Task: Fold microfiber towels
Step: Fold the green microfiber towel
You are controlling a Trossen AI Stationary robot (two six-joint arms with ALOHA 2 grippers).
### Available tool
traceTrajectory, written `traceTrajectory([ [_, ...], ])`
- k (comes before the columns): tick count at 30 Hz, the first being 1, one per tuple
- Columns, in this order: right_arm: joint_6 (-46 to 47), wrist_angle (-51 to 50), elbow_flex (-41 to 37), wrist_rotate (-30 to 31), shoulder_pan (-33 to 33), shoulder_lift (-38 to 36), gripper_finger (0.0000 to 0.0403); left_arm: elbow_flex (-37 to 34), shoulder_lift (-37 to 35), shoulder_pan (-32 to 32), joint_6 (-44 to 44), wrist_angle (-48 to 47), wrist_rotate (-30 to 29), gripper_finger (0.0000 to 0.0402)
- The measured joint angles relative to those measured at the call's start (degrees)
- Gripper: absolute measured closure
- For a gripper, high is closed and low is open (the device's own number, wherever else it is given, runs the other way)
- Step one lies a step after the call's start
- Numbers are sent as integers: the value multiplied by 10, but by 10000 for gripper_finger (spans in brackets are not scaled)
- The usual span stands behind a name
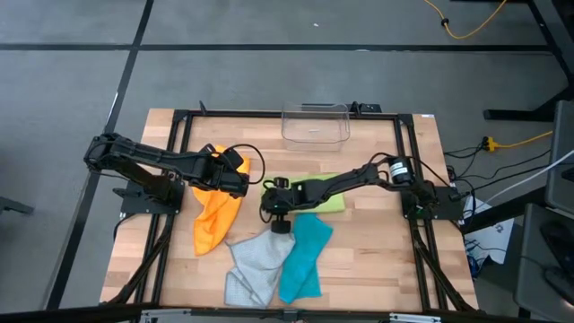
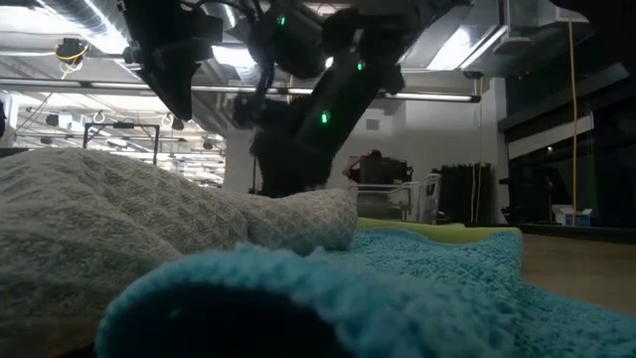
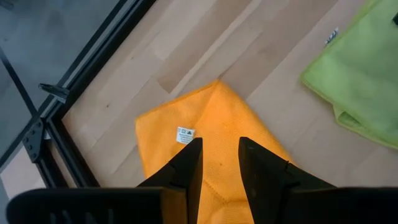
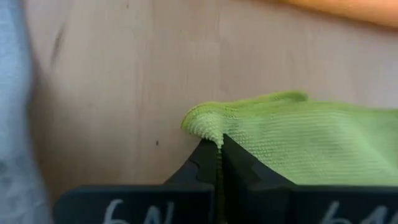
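Observation:
The orange towel lies crumpled at the left of the table and also shows in the left wrist view. My left gripper is over it, fingers a little apart; whether they touch the cloth, I cannot tell. The lime green towel lies at the middle of the table. My right gripper is shut on its left end. The light grey towel and the teal towel lie crumpled side by side near the front edge, with the teal towel's upper end by the right gripper. My right gripper pinches the lime green towel's left corner between its two shut fingers. The cloth's rolled edge curls over the fingertips. The fingers come from the table's right, slanting down. The rest of the towel lies on the table behind them.
A clear plastic bin stands at the table's far edge. A black frame runs round the tabletop. In the low view the grey towel and the teal towel fill the foreground. Bare wood shows at the right.

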Motion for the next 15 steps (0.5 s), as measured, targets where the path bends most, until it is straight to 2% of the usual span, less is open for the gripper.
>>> traceTrajectory([
  [15, 17, -89, 1, -16, 42, -44, 401, 0, 0, -2, 0, 5, 11, 305],
])
